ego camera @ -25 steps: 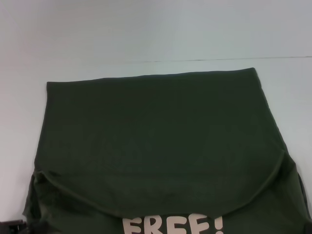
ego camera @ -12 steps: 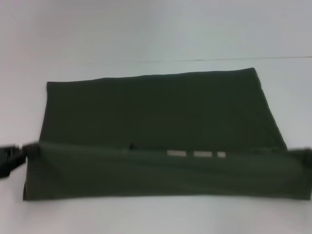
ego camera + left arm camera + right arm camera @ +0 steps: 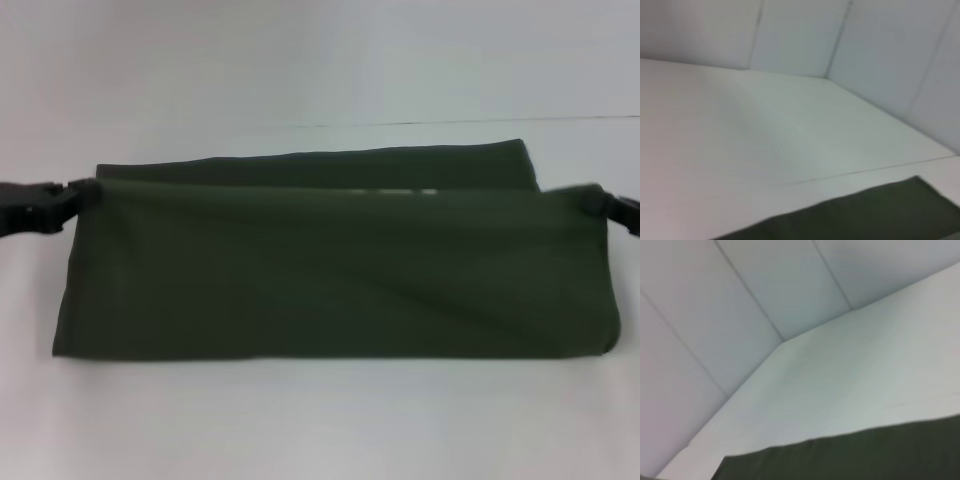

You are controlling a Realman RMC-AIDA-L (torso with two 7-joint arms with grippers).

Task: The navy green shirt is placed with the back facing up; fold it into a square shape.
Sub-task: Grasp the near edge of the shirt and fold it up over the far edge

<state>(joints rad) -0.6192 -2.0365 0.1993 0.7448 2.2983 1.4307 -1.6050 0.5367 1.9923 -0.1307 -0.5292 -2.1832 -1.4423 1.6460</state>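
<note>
On the white table (image 3: 320, 420), the navy green shirt (image 3: 330, 270) lies as a soft folded band; left gripper (image 3: 62, 200) at nine o'clock and right gripper (image 3: 605, 203) at three pinch its raised corners.

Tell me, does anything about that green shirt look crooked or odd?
Slightly: the navy green shirt has a diagonal crease across its folded layer, held by the left hand and right hand.
</note>
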